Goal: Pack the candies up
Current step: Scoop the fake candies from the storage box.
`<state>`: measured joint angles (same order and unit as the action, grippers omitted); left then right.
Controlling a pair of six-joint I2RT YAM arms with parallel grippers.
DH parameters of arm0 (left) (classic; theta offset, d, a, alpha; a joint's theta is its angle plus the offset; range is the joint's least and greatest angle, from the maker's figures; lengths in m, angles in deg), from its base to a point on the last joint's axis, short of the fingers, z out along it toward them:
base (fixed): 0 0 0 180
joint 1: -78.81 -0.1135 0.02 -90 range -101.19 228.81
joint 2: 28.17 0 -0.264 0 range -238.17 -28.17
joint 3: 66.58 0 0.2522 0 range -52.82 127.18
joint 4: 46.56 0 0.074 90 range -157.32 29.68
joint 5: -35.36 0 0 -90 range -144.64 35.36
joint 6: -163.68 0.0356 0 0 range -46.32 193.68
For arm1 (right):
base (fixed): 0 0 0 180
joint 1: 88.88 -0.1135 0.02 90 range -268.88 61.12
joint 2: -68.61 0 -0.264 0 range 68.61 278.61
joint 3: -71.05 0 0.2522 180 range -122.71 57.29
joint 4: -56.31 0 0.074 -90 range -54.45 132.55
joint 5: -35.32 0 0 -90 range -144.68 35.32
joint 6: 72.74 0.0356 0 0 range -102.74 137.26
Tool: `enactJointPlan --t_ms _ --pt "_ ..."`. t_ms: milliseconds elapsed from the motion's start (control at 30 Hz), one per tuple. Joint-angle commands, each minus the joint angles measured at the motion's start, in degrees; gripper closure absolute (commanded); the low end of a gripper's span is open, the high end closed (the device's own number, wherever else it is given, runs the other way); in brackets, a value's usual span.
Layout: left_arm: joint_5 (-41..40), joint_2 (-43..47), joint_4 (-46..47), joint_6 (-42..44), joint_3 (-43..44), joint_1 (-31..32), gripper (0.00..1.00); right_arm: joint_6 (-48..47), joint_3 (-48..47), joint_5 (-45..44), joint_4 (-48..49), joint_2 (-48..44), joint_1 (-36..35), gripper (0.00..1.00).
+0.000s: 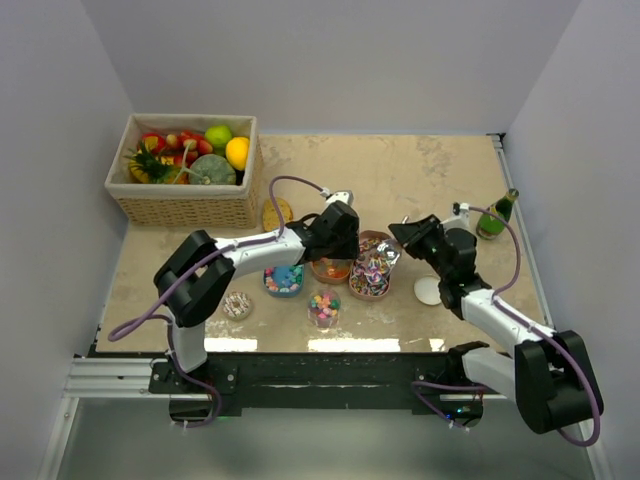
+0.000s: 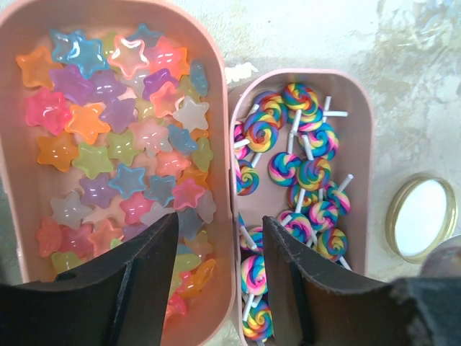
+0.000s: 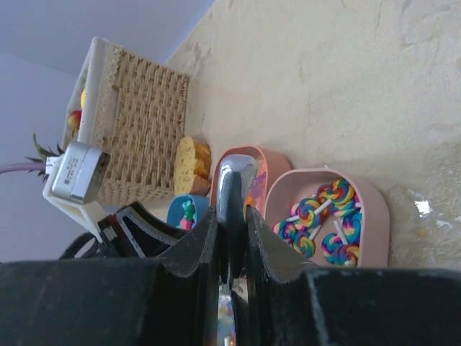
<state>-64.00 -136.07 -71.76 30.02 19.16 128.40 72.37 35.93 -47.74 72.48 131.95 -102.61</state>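
Two pink trays sit side by side. One (image 2: 18,180) holds translucent star candies (image 2: 122,144); the other (image 2: 360,144) holds swirled lollipop candies (image 2: 302,169). My left gripper (image 2: 220,231) hangs open just above them, its jaws astride the two touching tray walls and holding nothing. In the top view it (image 1: 337,238) is over the trays (image 1: 372,240). A small clear jar of pastel balls (image 1: 323,307) stands nearer the front. My right gripper (image 3: 232,216) is shut on a shiny metal spoon (image 3: 232,180), which points toward the trays from the right (image 1: 405,236).
A wicker basket of fruit (image 1: 185,195) fills the back left, with a thick yellow chunk of food beside it. A blue bowl (image 1: 283,280) and a doughnut (image 1: 237,305) lie front left. A white lid (image 1: 428,290) and a green bottle (image 1: 496,213) are at the right.
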Motion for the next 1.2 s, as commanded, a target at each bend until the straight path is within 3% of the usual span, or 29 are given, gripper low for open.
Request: enactJointPlan --t_ms 0,200,367,700,1167 --pt "-1.62 4.89 1.77 2.44 -0.09 -0.36 0.44 2.54 2.81 6.85 5.39 -1.81 0.03 1.0" --pt "-2.23 8.14 2.04 3.05 -1.84 -2.64 0.41 3.95 4.31 7.48 7.07 -4.09 -2.25 1.0" --pt "-3.99 11.65 1.34 3.49 -4.13 -5.19 0.39 3.69 3.53 3.1 6.37 -5.24 -7.44 1.0" --pt "-7.77 18.95 0.54 2.79 -10.54 -10.38 0.38 0.79 -1.74 -3.15 9.62 2.58 -17.46 1.0" --pt "-10.76 22.99 -0.77 1.91 -13.8 -11.7 0.38 -6.42 -8.08 -13.43 9.18 11.02 -26.42 1.0"
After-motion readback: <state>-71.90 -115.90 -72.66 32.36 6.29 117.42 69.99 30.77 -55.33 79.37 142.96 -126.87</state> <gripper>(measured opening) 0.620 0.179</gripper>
